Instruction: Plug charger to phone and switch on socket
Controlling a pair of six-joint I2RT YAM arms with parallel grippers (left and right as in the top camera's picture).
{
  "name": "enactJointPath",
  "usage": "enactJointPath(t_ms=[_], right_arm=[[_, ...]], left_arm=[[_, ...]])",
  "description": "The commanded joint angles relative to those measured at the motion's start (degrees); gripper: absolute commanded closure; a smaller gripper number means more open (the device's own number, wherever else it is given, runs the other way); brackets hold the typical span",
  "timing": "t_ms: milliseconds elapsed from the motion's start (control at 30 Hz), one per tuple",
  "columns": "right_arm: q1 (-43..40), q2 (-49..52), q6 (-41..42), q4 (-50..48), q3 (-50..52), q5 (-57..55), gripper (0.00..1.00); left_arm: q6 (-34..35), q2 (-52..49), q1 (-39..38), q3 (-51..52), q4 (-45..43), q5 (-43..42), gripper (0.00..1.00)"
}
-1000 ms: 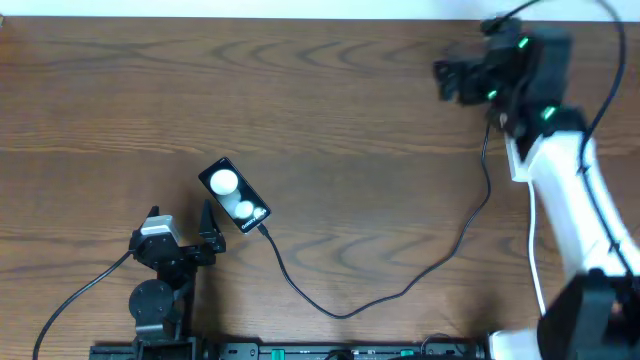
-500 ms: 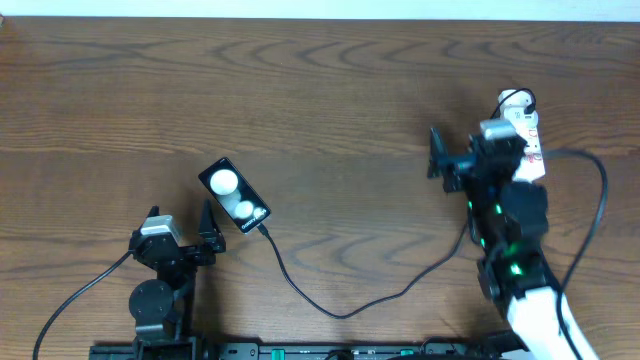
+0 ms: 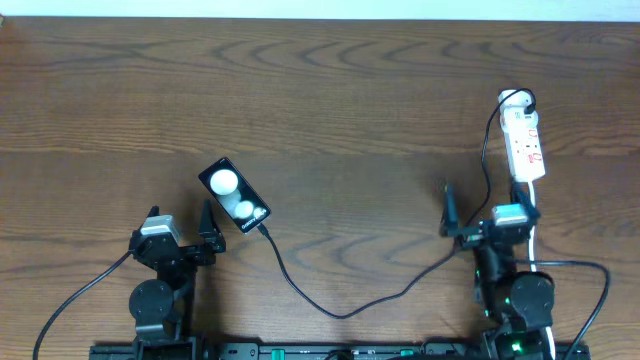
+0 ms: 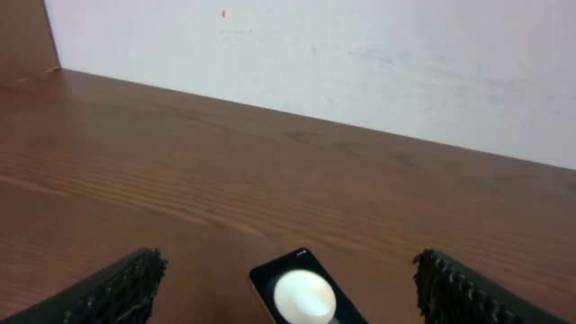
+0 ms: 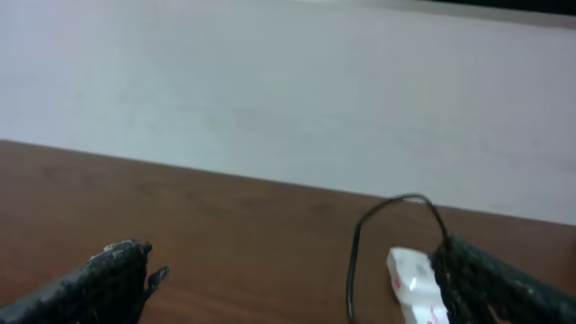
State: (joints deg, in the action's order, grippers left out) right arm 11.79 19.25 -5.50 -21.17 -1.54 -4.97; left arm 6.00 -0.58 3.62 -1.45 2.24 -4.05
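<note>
Nearest me, the left gripper [image 3: 180, 220] and right gripper [image 3: 487, 212] sit well above the counter, both spread wide and empty. The phone [image 3: 234, 196] lies just ahead of the left, handy to it. The charger [image 3: 340, 312] touches its near end and loops right to the socket [image 3: 524, 140], farther back, facing the right.

Count, taken from the overhead view.
- phone [image 3: 234, 197]: 1, with 3 round white spots on its screen
- charger [image 3: 345, 314]: 1 black cable
- socket [image 3: 524, 143]: 1 white strip
- counter [image 3: 350, 100]: 1
- robot arms: 2, the left arm [image 3: 153, 300] and the right arm [image 3: 520, 295]
- fingers: 2 per arm, 4 total

The wrist views show both left fingers [image 4: 117, 288] and both right fingers [image 5: 99, 283].
</note>
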Motion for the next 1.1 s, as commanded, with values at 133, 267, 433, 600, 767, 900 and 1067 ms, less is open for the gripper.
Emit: enactJointPath(t_ms=[133, 267, 433, 600, 767, 900, 1067], right_arm=[[-1.0, -10.2, -1.4, 14.1, 1.2, -0.7, 0.01], [-2.5, -14.7, -1.4, 22.3, 1.2, -0.7, 0.01], [-5.0, -19.0, -1.4, 25.1, 1.2, -0.5, 0.01], [-5.8, -19.0, -0.9, 25.1, 1.2, -0.5, 0.01], [-5.8, -19.0, -0.3, 25.1, 1.2, -0.5, 0.01], [-5.8, -19.0, -0.3, 25.0, 1.2, -0.5, 0.01], [-5.8, -18.9, -0.3, 25.0, 1.2, -0.5, 0.01]], left_arm=[[0.1, 0.3, 0.2, 1.2, 1.6, 0.1, 0.09], [0.1, 0.3, 0.2, 1.2, 1.6, 0.1, 0.09], [0.1, 0.3, 0.2, 1.2, 1.6, 0.1, 0.09], [0.1, 0.3, 0.2, 1.2, 1.6, 0.1, 0.09], [0.1, 0.3, 0.2, 1.2, 1.6, 0.1, 0.09], [0.1, 0.3, 0.2, 1.2, 1.6, 0.1, 0.09], [0.1, 0.3, 0.2, 1.2, 1.6, 0.1, 0.09]])
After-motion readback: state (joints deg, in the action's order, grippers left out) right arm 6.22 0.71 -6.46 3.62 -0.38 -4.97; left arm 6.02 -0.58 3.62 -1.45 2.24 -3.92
